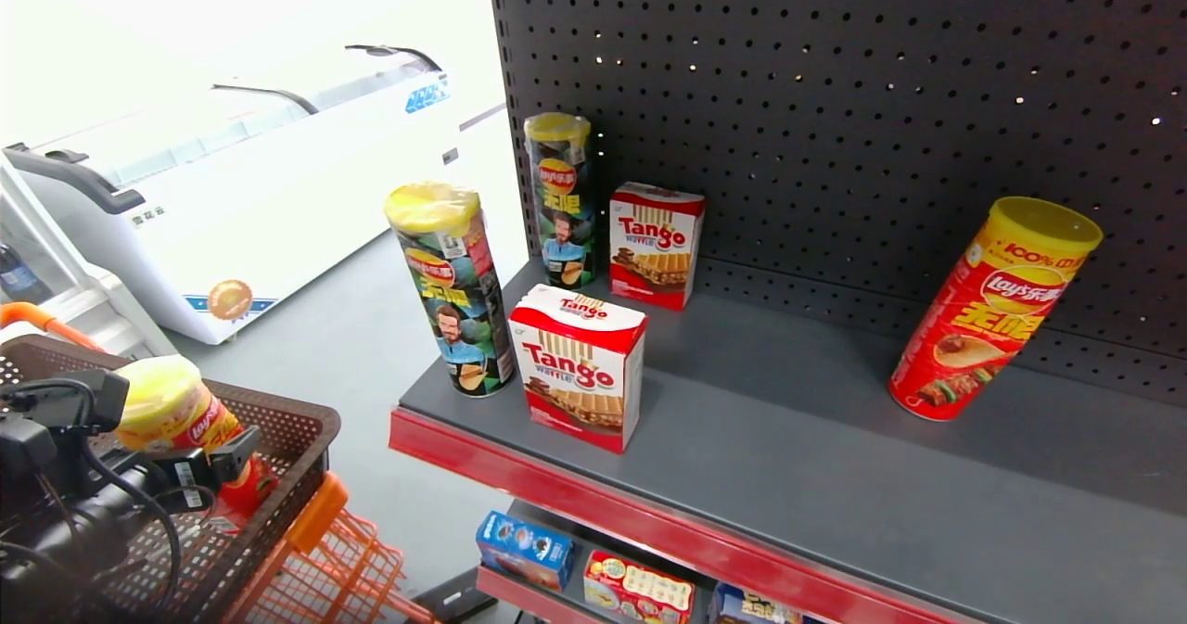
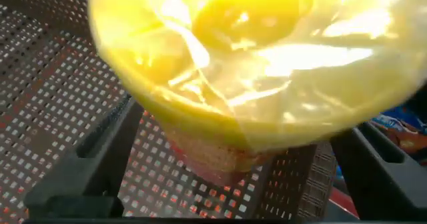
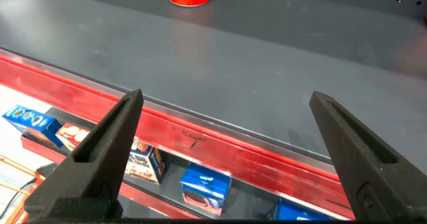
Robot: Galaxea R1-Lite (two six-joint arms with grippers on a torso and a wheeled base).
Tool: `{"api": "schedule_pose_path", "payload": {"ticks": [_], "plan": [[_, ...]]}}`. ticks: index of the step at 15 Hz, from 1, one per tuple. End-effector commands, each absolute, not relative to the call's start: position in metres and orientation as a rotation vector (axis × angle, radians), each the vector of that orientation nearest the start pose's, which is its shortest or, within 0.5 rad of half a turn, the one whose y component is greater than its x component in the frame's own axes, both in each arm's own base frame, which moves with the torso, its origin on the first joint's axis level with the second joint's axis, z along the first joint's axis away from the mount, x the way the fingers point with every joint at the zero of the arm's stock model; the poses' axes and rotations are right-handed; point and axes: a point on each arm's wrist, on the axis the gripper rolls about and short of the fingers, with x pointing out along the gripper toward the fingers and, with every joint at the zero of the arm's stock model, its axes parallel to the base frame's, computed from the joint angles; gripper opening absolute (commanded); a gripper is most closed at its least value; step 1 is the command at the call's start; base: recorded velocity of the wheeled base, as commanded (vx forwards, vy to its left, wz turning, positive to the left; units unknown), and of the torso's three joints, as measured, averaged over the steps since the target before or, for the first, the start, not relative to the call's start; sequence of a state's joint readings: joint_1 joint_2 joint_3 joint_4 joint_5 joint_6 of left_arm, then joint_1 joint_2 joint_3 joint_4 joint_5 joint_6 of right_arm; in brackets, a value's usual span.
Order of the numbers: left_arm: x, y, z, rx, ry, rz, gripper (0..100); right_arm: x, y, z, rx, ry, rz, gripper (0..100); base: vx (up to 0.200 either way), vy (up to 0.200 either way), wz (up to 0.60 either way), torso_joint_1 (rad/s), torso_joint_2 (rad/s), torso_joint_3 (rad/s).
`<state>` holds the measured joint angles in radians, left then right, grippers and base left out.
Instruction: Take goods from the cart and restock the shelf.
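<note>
The left gripper (image 2: pixel 233 134) has its black fingers (image 2: pixel 87 164) open on either side of a red chip can (image 1: pixel 181 415) with a yellow lid, around the middle. The can is tilted, lid toward 10 o'clock, in the brown mesh basket (image 1: pixel 287 439) of the cart, at 8 o'clock in the head view.

The right gripper (image 3: pixel 223 144) has its fingers (image 3: pixel 100 151) spread wide with nothing between them. It hangs over the red front lip (image 3: pixel 280 161) of the shelf (image 1: pixel 797 439).

At the shelf's 9 o'clock end stands the front dark chip can (image 1: pixel 452 290), with the front wafer box (image 1: pixel 580 369) just beside it at its 3 o'clock. Behind them, near the pegboard (image 1: pixel 835 95), stand the rear dark chip can (image 1: pixel 561 202) and the rear wafer box (image 1: pixel 654 246). The standing red chip can (image 1: pixel 997 313) is well apart, toward 3 o'clock. A white chest freezer (image 1: pixel 241 179) sits at 10 o'clock.
</note>
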<state>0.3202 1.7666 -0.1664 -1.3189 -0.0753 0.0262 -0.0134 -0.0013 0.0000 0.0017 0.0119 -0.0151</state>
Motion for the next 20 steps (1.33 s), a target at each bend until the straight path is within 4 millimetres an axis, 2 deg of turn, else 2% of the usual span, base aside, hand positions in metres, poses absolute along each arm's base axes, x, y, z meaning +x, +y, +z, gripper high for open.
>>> {"api": "schedule_pose_path", "payload": {"ticks": [1, 5, 6, 8, 12, 14, 17, 19, 20], "plan": [[0.221, 0.072, 0.082, -0.035, 0.303, 0.238, 100, -0.023, 0.001, 0.075, -0.015, 0.002, -0.002, 100, 0.0, 0.0, 0.0, 0.0, 0.0, 0.0], [0.229, 0.075, 0.078, -0.031, 0.291, 0.243, 100, -0.023, 0.001, 0.075, -0.015, 0.002, -0.002, 100, 0.0, 0.0, 0.0, 0.0, 0.0, 0.0], [0.231, 0.076, 0.079, -0.028, 0.278, 0.242, 0, -0.023, 0.001, 0.075, -0.015, 0.002, -0.002, 100, 0.0, 0.0, 0.0, 0.0, 0.0, 0.0], [0.238, 0.077, 0.083, -0.008, 0.257, 0.237, 0, -0.023, 0.001, 0.075, -0.015, 0.002, -0.002, 100, 0.0, 0.0, 0.0, 0.0, 0.0, 0.0], [0.238, 0.077, 0.088, 0.051, 0.239, 0.228, 0, -0.023, 0.001, 0.075, -0.015, 0.002, -0.002, 100, 0.0, 0.0, 0.0, 0.0, 0.0, 0.0], [0.231, 0.074, 0.111, 0.088, 0.162, 0.216, 0, -0.023, 0.001, 0.075, -0.015, 0.002, -0.002, 100, 0.0, 0.0, 0.0, 0.0, 0.0, 0.0], [0.21, 0.066, 0.133, 0.089, 0.143, 0.177, 0, -0.023, 0.001, 0.075, -0.015, 0.002, -0.002, 100, 0.0, 0.0, 0.0, 0.0, 0.0, 0.0], [0.21, 0.065, 0.148, 0.1, 0.081, 0.172, 0, -0.023, 0.001, 0.075, -0.015, 0.002, -0.002, 100, 0.0, 0.0, 0.0, 0.0, 0.0, 0.0], [0.207, 0.058, 0.165, 0.115, 0.01, 0.15, 0, -0.023, 0.001, 0.075, -0.015, 0.002, -0.002, 100, 0.0, 0.0, 0.0, 0.0, 0.0, 0.0]]}}
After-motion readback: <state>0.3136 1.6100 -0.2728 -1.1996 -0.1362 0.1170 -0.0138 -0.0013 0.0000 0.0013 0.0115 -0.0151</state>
